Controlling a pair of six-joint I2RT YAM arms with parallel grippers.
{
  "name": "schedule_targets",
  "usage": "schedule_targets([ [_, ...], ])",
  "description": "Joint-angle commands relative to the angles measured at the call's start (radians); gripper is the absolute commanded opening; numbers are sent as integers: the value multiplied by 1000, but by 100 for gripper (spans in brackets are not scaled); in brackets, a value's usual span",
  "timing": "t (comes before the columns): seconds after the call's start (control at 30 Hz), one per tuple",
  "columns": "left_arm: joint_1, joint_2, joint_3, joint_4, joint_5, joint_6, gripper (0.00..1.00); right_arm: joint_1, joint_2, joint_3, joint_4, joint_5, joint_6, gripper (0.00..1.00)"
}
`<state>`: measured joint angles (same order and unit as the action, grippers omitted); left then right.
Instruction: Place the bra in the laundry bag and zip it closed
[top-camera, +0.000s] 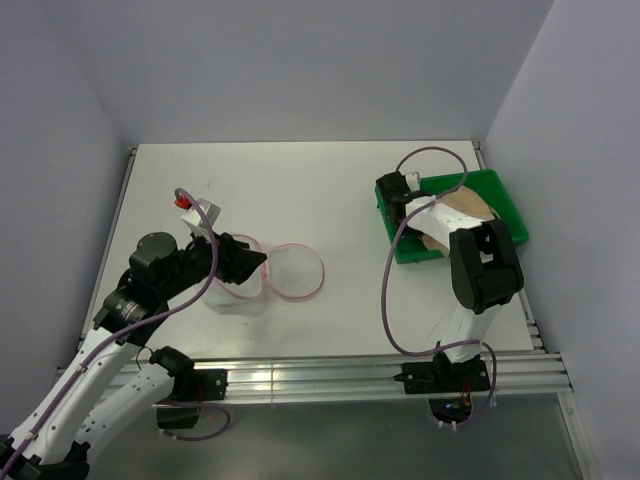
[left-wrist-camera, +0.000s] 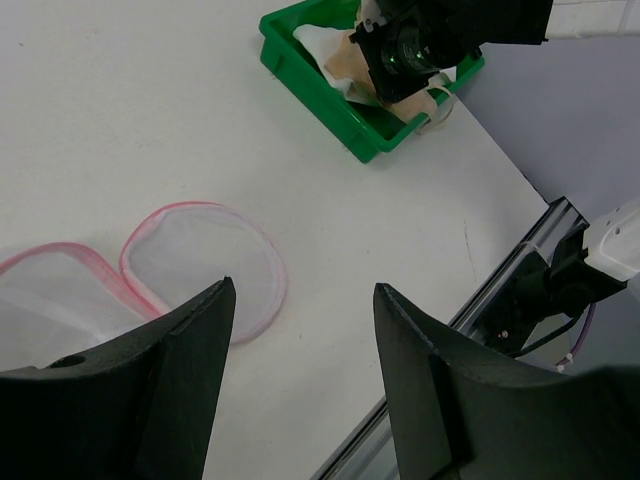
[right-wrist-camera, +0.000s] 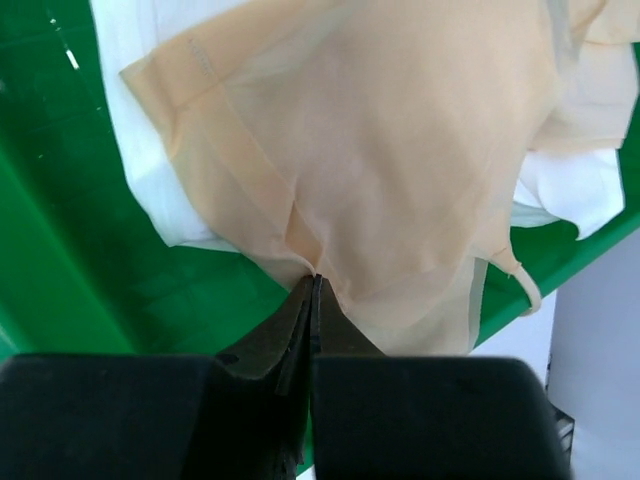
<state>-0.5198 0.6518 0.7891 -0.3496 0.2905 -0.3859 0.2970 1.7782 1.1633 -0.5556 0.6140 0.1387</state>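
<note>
The tan-beige bra (right-wrist-camera: 380, 150) lies bunched in the green tray (right-wrist-camera: 60, 250) with white lining showing at its edges. My right gripper (right-wrist-camera: 316, 277) is shut, pinching a fold of the bra's lower edge. In the top view this gripper (top-camera: 405, 205) is over the tray's left end, and the bra (top-camera: 462, 208) shows beside it. The laundry bag (top-camera: 290, 270) lies open on the table, white mesh with a pink zipper rim; it also shows in the left wrist view (left-wrist-camera: 200, 262). My left gripper (left-wrist-camera: 300, 285) is open and empty, high above the bag's left half.
The green tray (top-camera: 505, 200) stands at the table's right side, near the right wall. An aluminium rail (top-camera: 380, 375) runs along the table's front edge. A small red-and-white camera (top-camera: 190, 207) sits on my left wrist.
</note>
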Motion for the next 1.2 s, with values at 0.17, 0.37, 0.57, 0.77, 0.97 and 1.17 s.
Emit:
schedule_targets([
  [0.17,-2,8,-2,15,1,13,64,7,-214,0,46,118,47,0],
  [0.37,-2,26,1,40,35,-16,63,7,-474,-70,134,107,101,0],
  [0.57,-3,61,30,92,125,-82,63,4,-647,-91,224,-20,101,0],
  [0.77,-107,143,61,185,149,-177,70,-4,-701,-53,210,-140,101,0],
  [0.97,-285,294,79,406,16,-219,77,-27,-738,-28,229,-220,104,0],
  [1.17,-309,541,173,598,-17,-130,78,-62,-737,42,230,-324,127,0],
])
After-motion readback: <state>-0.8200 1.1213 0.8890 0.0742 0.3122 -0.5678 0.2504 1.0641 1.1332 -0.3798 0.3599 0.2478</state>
